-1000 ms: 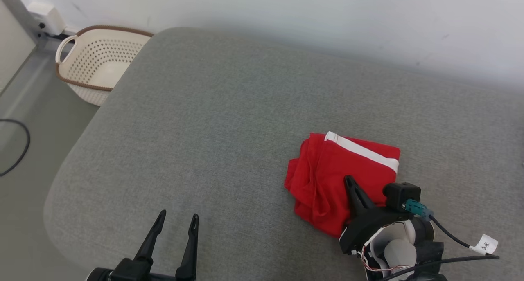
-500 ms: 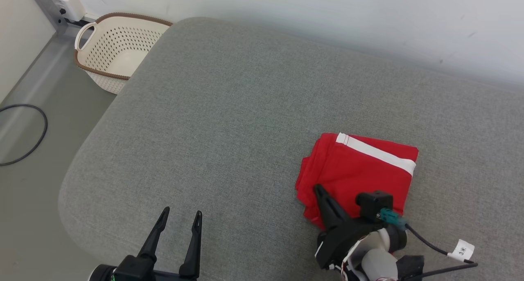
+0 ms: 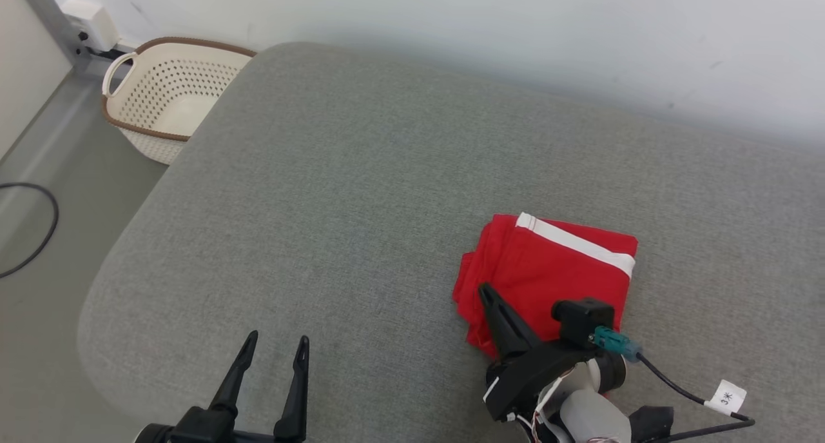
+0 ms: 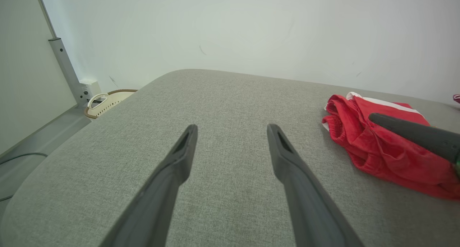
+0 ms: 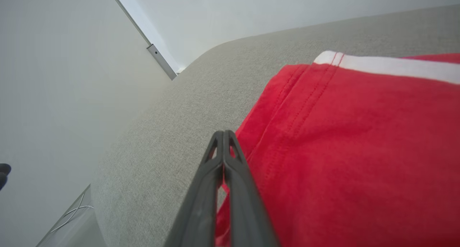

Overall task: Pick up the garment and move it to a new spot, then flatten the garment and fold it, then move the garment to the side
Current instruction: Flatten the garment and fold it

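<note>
The garment (image 3: 554, 265) is red with a white stripe and lies folded on the grey cushion (image 3: 335, 191), right of centre. My right gripper (image 3: 485, 291) is shut, its fingers pressed together with no cloth seen between them, and its tip hangs over the garment's near left edge. In the right wrist view the shut right gripper (image 5: 223, 132) points along the border between the garment (image 5: 341, 150) and the cushion. My left gripper (image 3: 276, 341) stands open near the cushion's front edge, well left of the garment (image 4: 377, 150). The left gripper (image 4: 231, 126) holds nothing.
A cream perforated basket (image 3: 161, 95) stands on the floor off the cushion's far left corner. A black cable (image 3: 45, 233) loops on the floor to the left. A pale wall runs behind the cushion. The cushion's front and left edges are rounded.
The head camera has shifted. Against the garment, my right gripper has drawn back from over its middle to its near left edge. The garment lies flatter. The left gripper has stayed put.
</note>
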